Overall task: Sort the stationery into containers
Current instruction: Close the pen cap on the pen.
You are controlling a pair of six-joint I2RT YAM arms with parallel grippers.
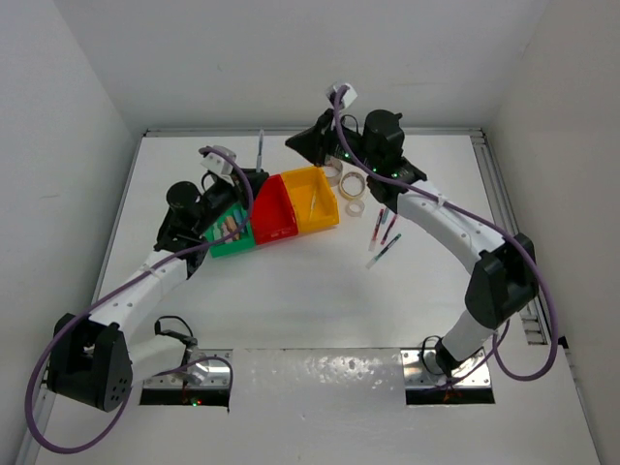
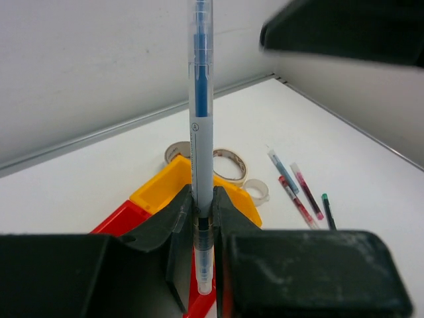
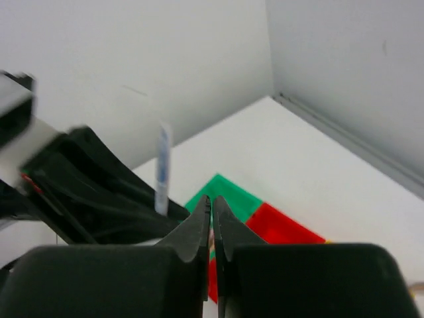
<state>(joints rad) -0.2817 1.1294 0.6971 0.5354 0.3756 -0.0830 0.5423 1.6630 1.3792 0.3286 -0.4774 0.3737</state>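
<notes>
The three joined bins lie mid-table: green (image 1: 225, 247), red (image 1: 275, 217), yellow (image 1: 317, 199). My left gripper (image 1: 254, 178) hovers by the red bin's far end, shut on a blue pen (image 1: 260, 149) that stands upright. The left wrist view shows this pen (image 2: 201, 126) clamped between the fingers (image 2: 175, 215), above the red bin (image 2: 114, 223) and yellow bin (image 2: 156, 191). My right gripper (image 1: 298, 143) is raised beyond the bins, shut and empty (image 3: 212, 207), by the far end of the red and yellow bins. Tape rolls (image 1: 352, 184) and several pens (image 1: 385, 232) lie right of the yellow bin.
Pale blocks (image 1: 231, 229) lie in the green bin. A thin item (image 1: 312, 199) lies in the yellow bin. Tape rolls (image 2: 227, 163) and loose pens (image 2: 298, 192) show in the left wrist view. White walls enclose the table on three sides.
</notes>
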